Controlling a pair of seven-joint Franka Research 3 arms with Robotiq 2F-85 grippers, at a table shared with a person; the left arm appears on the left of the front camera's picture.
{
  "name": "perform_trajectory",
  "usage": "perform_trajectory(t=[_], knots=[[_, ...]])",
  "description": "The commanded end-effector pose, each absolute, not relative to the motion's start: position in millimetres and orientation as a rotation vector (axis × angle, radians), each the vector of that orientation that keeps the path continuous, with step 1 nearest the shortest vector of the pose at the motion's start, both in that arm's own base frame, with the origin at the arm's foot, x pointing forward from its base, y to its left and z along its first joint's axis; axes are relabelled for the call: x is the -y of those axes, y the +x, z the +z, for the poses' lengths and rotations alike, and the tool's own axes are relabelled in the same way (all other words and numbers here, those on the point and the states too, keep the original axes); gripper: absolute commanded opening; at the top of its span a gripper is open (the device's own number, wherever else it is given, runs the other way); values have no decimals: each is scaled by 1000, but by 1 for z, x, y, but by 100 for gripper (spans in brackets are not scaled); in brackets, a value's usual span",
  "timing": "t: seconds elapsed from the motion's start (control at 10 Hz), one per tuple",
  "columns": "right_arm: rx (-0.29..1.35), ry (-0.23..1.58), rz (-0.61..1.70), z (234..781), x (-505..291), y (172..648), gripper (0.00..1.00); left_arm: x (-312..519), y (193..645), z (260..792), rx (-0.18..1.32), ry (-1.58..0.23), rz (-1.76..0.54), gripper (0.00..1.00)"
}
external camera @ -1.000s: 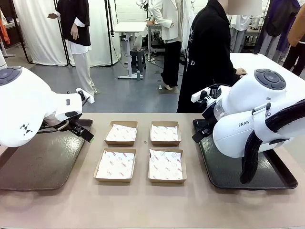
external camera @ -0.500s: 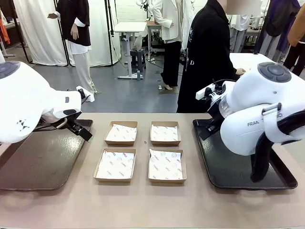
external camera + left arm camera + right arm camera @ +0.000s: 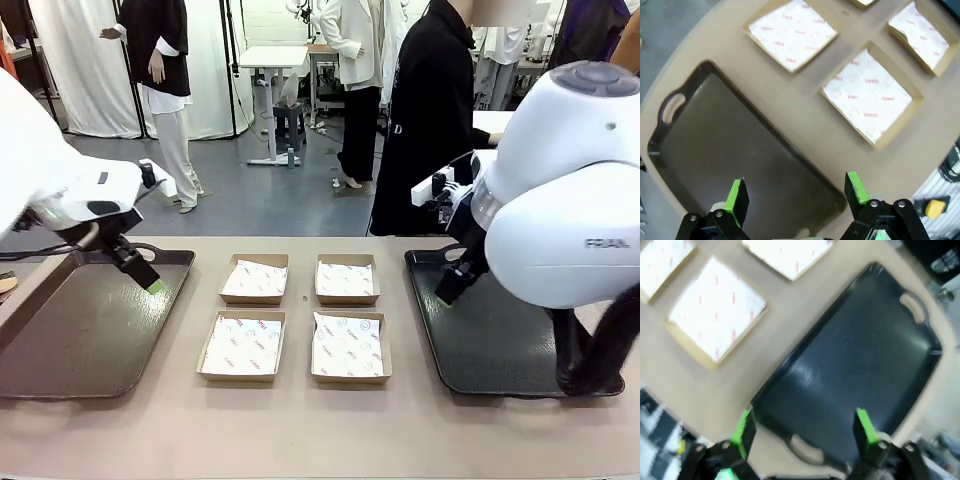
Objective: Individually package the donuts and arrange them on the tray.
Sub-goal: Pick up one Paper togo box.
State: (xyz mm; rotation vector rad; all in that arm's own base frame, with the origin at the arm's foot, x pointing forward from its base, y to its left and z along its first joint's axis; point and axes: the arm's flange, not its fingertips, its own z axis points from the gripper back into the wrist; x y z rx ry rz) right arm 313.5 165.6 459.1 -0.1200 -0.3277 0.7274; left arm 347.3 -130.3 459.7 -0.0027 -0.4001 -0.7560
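Left gripper and right gripper hang with jaws wide and empty above dark trays flanking four paper-lined boxes; where the donuts lie cannot be told, though they would likely be soft, sticky, best pinched gently across the ring's outside.

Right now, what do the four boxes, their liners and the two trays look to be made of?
Boxes: brown cardboard, matte, with folded walls. Liners: thin white paper with red print, slightly creased. Left tray and right tray: probably dark moulded plastic, judging by the semi-gloss sheen and cut-out handles.
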Motion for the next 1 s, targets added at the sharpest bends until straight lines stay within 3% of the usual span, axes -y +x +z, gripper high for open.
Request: perform_trajectory(t=[0.0, 0.1, 0.2, 0.6, 0.9], knots=[[301, -117, 671, 383, -101, 183, 100, 74, 214, 391, 397, -42, -742, 100], [313, -165, 680, 379, -98, 186, 100, 75, 217, 383, 421, 64, -725, 100], [293, -129, 712, 469, -163, 297, 100, 123, 337, 472, 383, -11, -748, 100], [285, -138, 704, 476, -160, 289, 100, 119, 332, 477, 374, 1, -742, 100], [394, 505, 575, 462, -98, 287, 100, 94, 333, 500, 411, -722, -579, 100]])
